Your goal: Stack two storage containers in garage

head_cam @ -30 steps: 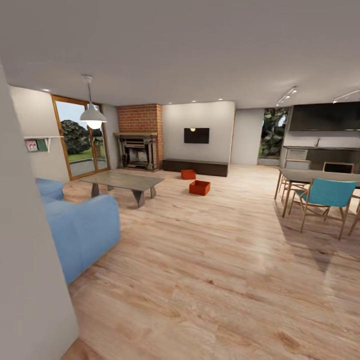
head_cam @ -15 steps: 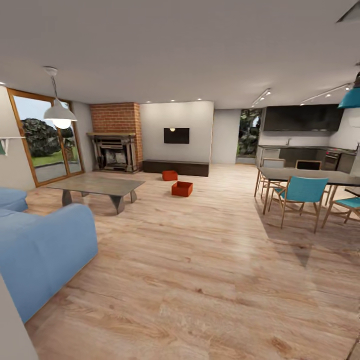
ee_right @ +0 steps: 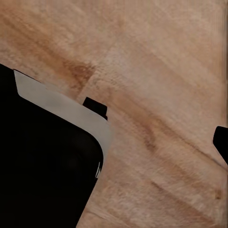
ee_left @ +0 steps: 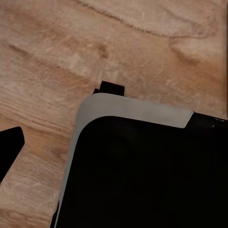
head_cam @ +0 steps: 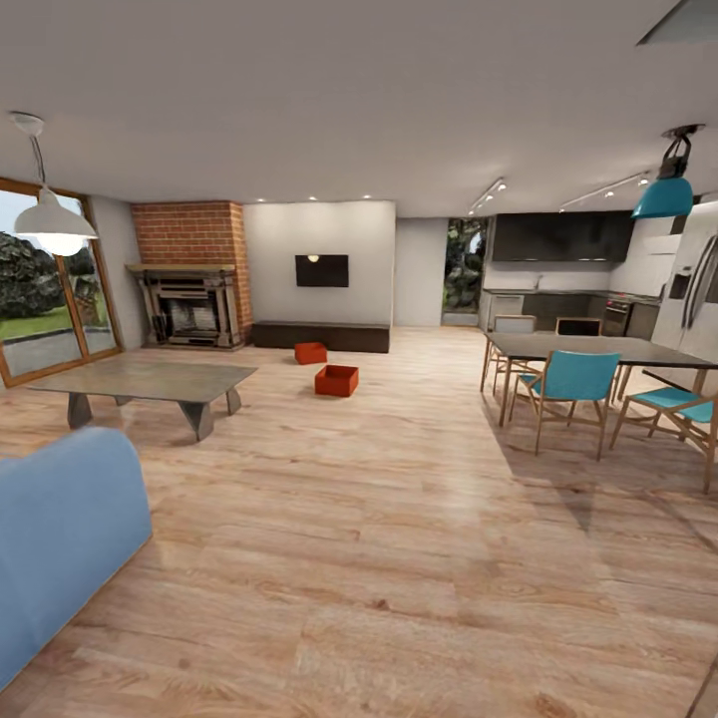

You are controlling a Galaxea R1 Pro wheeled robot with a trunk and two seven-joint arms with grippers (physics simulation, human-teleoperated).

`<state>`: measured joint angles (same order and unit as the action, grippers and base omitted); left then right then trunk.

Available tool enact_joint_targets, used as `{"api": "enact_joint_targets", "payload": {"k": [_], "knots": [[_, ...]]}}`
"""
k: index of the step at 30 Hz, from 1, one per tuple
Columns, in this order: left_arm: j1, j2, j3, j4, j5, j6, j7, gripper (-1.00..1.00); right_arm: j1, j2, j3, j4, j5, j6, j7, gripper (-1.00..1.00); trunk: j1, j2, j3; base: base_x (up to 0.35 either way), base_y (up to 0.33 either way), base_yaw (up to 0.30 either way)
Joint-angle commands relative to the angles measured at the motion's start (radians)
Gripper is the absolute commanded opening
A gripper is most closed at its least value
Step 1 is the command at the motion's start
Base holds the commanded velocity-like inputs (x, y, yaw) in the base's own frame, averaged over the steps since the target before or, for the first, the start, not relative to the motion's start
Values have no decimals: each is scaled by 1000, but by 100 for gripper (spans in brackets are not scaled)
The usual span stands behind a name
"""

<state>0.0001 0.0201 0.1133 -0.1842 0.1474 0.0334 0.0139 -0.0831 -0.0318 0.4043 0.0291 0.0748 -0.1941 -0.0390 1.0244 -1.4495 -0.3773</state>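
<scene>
The two storage containers, orange-red open bins, sit on the light wood floor of the living room, far ahead of me. The nearer container (head_cam: 336, 380) is just in front of the farther one (head_cam: 310, 352), which lies close to the low dark TV bench (head_cam: 319, 336). Both are well beyond arm's reach. In the left wrist view a dark fingertip (ee_left: 9, 148) shows at the picture's edge over wood planks. In the right wrist view a dark fingertip (ee_right: 221, 142) shows likewise. Neither gripper holds anything. The garage is out of view.
A blue sofa (head_cam: 60, 529) stands close at the left, with a grey coffee table (head_cam: 140, 381) beyond it. A dining table (head_cam: 588, 349) with teal chairs (head_cam: 568, 384) fills the right side. A wide stretch of wood floor (head_cam: 379, 519) leads to the bins. My black base (ee_left: 147, 180) shows below the wrists.
The whole head view has shifted: the near wall has left the picture, the sofa has slid left, and more of the dining area shows. The two bins themselves have not moved.
</scene>
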Motion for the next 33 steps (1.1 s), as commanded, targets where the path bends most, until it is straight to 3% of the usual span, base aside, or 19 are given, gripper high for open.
{"api": "enact_joint_targets", "payload": {"k": [1, 33], "knots": [[0, 0, 0, -2, 11, 3, 1, 100, -1, 1, 1, 3, 9, -5, -4, 100, 1, -1, -1, 324, 5, -8], [0, 0, 0, -3, 11, 2, 1, 100, -1, -1, 9, 3, 22, -5, -4, 100, 1, -1, -1, 324, 0, 0]]}}
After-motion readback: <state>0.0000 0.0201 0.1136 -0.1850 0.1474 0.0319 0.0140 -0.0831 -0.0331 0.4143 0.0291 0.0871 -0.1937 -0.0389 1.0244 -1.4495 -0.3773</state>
